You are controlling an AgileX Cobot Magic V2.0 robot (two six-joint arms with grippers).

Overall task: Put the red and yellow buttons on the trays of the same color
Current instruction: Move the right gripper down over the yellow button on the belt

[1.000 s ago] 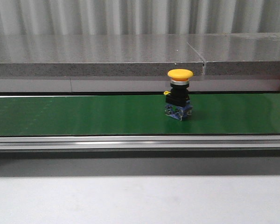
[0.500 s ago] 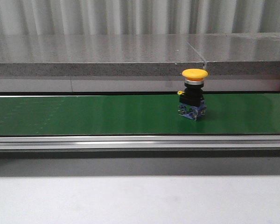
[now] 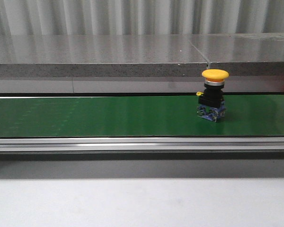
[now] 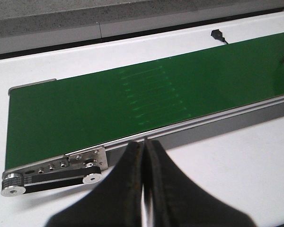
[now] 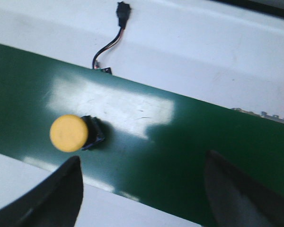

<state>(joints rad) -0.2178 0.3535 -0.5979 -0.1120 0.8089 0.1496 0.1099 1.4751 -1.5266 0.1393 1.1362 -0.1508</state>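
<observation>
Factory-style conveyor belt [image 3: 94,116] line

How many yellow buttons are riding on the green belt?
1. The yellow button stands upright toward the right end of the green belt. More may be outside the camera views.

A yellow button [image 3: 214,74] with a mushroom cap, silver collar, black body and blue base is standing upright on the green conveyor belt [image 3: 109,116], sitting toward the belt's right end, about midway across its width.
</observation>
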